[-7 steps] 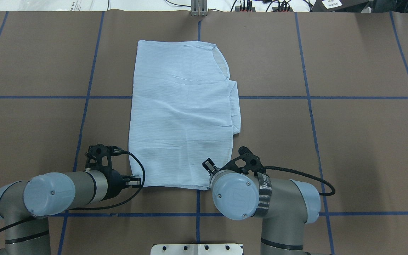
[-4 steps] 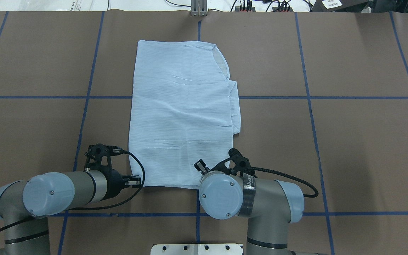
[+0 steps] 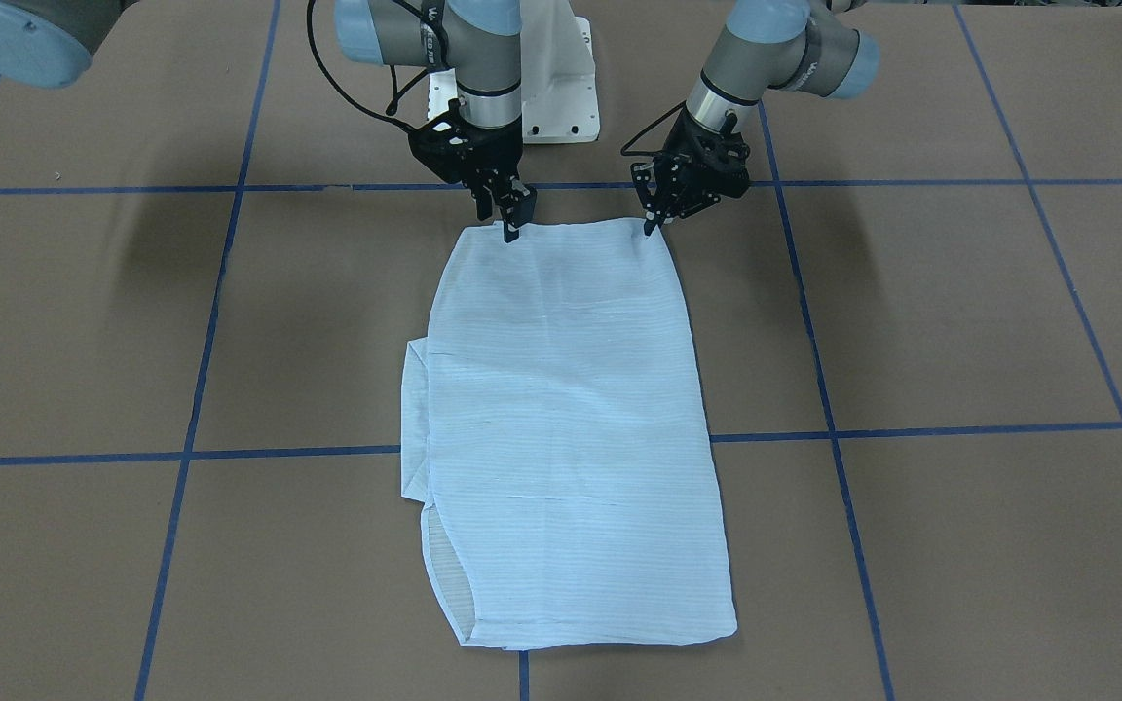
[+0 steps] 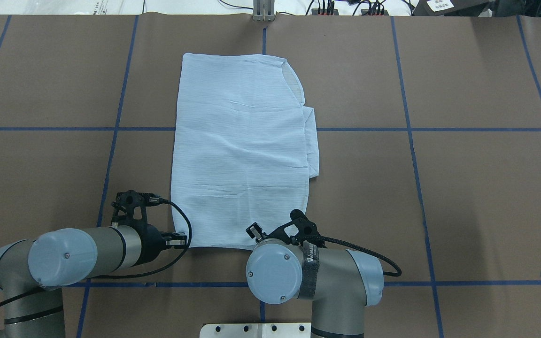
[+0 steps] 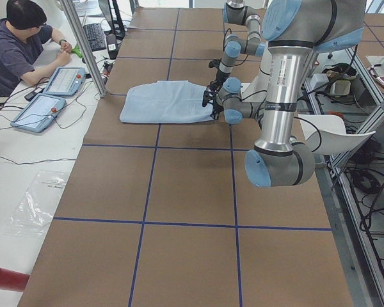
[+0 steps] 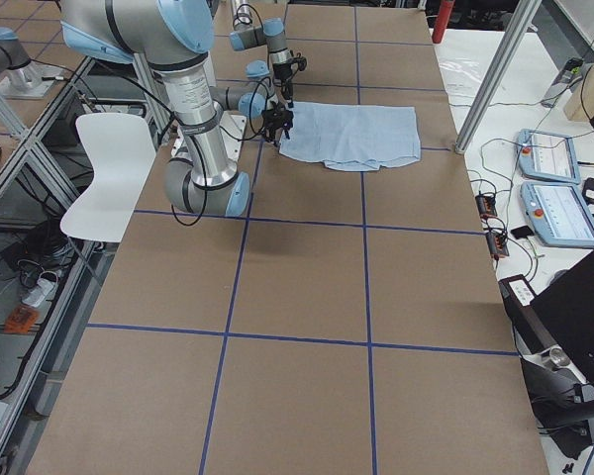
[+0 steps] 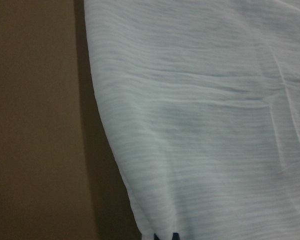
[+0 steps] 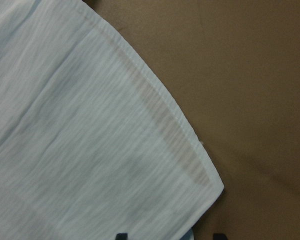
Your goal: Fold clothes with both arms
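Note:
The light-blue striped shirt (image 3: 561,409) lies flat, folded into a long rectangle, in the middle of the brown table (image 4: 439,188); it also shows in the overhead view (image 4: 242,141). My left gripper (image 3: 654,224) sits at the shirt's near hem corner; in the left wrist view (image 7: 165,236) its tips are pinched together on the cloth edge. My right gripper (image 3: 510,226) is at the other near corner. In the right wrist view (image 8: 170,236) its tips stand wide apart with the corner (image 8: 210,187) between them. In the overhead view the right wrist hides that gripper.
The white pedestal base (image 3: 561,88) stands just behind both grippers. Blue tape lines (image 4: 411,129) cross the table. An operator (image 5: 19,51) sits at the far end with tablets (image 5: 41,109). A white chair (image 6: 109,168) stands beside the table.
My right arm has swung left and back toward the base, bringing its gripper to the shirt's near right corner. The left arm and the shirt have not moved.

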Robot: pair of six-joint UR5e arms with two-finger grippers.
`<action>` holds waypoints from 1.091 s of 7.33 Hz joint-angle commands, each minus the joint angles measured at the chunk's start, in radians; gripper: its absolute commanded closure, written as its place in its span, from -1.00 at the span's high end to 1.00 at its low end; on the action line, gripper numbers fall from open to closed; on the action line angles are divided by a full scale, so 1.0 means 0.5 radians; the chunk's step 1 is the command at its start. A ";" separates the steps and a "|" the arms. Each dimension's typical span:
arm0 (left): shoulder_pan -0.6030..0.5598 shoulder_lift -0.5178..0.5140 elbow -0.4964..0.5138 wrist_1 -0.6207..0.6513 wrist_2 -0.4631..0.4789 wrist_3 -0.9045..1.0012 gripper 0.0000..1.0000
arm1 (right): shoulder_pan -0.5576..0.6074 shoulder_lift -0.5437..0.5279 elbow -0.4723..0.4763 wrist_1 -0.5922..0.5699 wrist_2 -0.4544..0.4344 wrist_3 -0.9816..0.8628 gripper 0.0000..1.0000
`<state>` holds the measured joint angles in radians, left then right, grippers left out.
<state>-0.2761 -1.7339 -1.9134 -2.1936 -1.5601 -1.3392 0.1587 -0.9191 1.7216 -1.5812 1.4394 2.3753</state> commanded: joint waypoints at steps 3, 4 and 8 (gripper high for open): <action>0.000 0.007 -0.017 0.000 0.000 0.000 -1.00 | -0.007 0.016 -0.035 0.002 -0.047 0.084 -0.26; 0.000 0.010 -0.020 0.000 0.000 0.000 -1.00 | -0.007 0.028 -0.035 0.002 -0.056 0.170 -0.99; 0.000 -0.005 -0.054 0.003 -0.012 0.015 -1.00 | 0.047 0.016 -0.007 0.005 -0.099 0.174 -1.00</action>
<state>-0.2761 -1.7338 -1.9308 -2.1932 -1.5628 -1.3368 0.1642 -0.9082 1.7091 -1.5787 1.3905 2.4682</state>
